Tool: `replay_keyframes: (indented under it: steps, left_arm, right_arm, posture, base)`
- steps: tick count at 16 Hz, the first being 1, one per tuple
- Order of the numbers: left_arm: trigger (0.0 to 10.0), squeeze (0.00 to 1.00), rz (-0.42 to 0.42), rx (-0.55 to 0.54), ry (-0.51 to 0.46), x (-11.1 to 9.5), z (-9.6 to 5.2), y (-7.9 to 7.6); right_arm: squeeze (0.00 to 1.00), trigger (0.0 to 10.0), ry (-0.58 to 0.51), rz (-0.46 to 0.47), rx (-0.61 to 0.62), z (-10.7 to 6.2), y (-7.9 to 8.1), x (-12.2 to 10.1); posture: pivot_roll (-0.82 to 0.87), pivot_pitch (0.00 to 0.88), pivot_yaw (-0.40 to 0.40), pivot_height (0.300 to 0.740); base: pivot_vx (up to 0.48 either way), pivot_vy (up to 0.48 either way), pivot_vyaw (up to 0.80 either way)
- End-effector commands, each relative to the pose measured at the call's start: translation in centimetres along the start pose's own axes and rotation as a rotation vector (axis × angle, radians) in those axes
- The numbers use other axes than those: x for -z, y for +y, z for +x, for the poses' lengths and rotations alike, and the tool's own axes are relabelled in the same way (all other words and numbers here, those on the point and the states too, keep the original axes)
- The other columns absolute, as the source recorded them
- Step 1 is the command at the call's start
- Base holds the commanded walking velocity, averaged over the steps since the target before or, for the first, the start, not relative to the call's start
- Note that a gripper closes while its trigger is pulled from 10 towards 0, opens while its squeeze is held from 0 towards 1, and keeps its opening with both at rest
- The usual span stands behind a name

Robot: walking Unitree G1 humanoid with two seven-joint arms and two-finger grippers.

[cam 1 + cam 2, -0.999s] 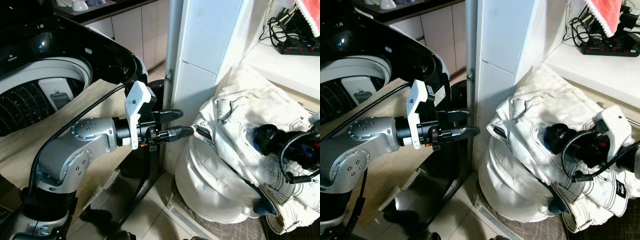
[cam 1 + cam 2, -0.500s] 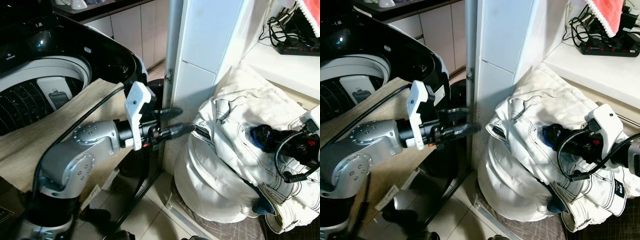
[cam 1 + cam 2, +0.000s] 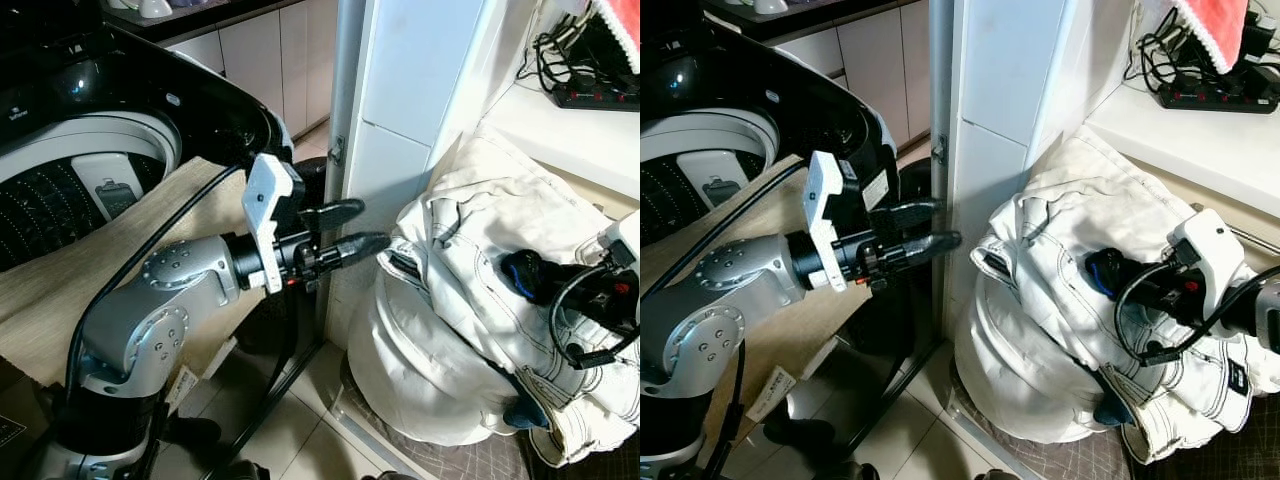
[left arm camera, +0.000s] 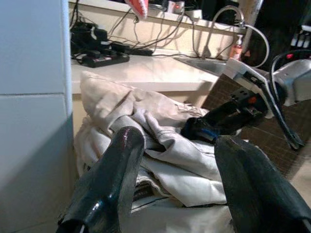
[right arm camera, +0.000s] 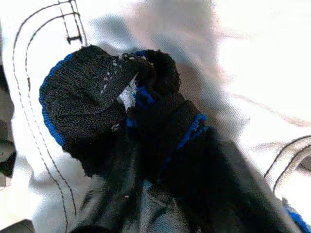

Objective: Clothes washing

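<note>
Right tool (image 3: 1118, 278) gripping one black-blue sock (image 5: 116, 97), left tool (image 3: 345, 228) open, empty, one white laundry heap (image 3: 450, 330).

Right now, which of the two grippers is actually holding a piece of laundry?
The right gripper: it is shut on the black and blue sock above the white garment pile. The left gripper is open, holding nothing.

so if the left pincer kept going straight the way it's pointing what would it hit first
Most likely the white garment heaped on the laundry pile. The left pincer is open and points at its near folded edge, with a small gap between. Depth is hard to judge, but nothing else lies in that line.
</note>
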State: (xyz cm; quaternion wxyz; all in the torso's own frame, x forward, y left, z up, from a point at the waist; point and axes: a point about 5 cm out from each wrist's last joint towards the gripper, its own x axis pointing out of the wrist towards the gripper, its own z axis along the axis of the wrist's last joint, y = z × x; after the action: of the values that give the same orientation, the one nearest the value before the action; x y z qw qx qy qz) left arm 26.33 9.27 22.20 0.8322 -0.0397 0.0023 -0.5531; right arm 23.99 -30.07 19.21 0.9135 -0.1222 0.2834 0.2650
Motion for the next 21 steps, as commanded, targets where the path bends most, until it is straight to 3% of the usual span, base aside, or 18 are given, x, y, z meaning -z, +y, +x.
replay_keyframes:
  steps: [1, 9, 12, 13, 14, 15, 16, 17, 18, 21]
  left_arm:
    - [10.0, 0.00, -0.001, 0.026, 0.004, -0.1, 0.0, -0.5]
    - [10.0, 0.00, 0.052, -0.090, -0.046, -0.6, 0.1, 0.7]
    - [10.0, 0.00, 0.069, -0.087, -0.035, -0.5, 0.1, 0.5]
    - [10.0, 0.00, 0.068, -0.095, -0.047, -0.6, 0.1, 0.6]
    - [10.0, 0.00, 0.072, -0.137, -0.101, -1.5, 0.4, 1.1]
    - [10.0, 0.00, 0.084, -0.159, -0.129, -2.0, 0.7, 1.3]
    - [10.0, 0.00, 0.115, -0.192, -0.145, -2.3, 1.0, 1.6]
    - [10.0, 0.00, 0.162, -0.240, -0.192, -3.0, 1.7, 1.8]
    - [10.0, 1.00, 0.142, -0.240, -0.256, -3.6, 2.5, 1.6]
    - [10.0, 1.00, 0.087, -0.178, -0.274, -3.5, 4.6, 0.4]
  right_arm:
    - [0.00, 0.0, 0.004, -0.007, -0.013, -0.4, 0.1, -0.2]
    - [0.00, 0.0, -0.294, -0.042, -0.034, -5.5, -0.7, -5.7]
    - [0.00, 0.3, -0.273, -0.088, 0.014, -5.9, -1.0, -5.9]
    - [0.00, 0.0, -0.353, -0.044, 0.013, -6.0, -1.1, -6.7]
    - [0.00, 0.0, -0.533, 0.038, -0.063, -5.9, -0.5, -8.6]
    - [0.00, 0.0, -0.592, 0.067, -0.098, -5.7, -0.1, -9.2]
    - [0.00, 0.0, -0.650, 0.113, -0.124, -5.2, 0.2, -9.8]
    - [0.00, 0.0, -0.769, 0.216, -0.182, -3.7, 1.0, -11.0]
    - [0.00, 0.0, -0.850, 0.318, -0.264, -1.7, 2.3, -11.9]
    - [0.00, 0.0, -0.932, 0.559, -0.503, 2.0, 6.0, -13.4]
  posture:
    - [-0.12, 0.052, -0.014, 0.740]
    - [-0.13, 0.028, -0.020, 0.740]
    - [-0.13, 0.026, -0.023, 0.740]
    - [-0.13, 0.026, -0.023, 0.740]
    - [-0.13, 0.031, -0.024, 0.740]
    - [-0.13, 0.034, -0.023, 0.740]
    - [-0.13, 0.034, -0.022, 0.740]
    - [-0.13, 0.034, -0.021, 0.740]
    - [-0.13, 0.035, -0.023, 0.740]
    - [-0.13, 0.038, -0.032, 0.740]
  base:
    - [0.000, 0.000, 0.00]
    - [0.000, 0.000, 0.00]
    - [0.000, 0.000, 0.00]
    - [0.000, 0.000, 0.00]
    - [0.000, 0.000, 0.00]
    - [0.000, 0.000, 0.00]
    - [0.000, 0.000, 0.00]
    - [0.000, 0.000, 0.00]
    - [0.000, 0.000, 0.00]
    - [0.000, 0.000, 0.00]
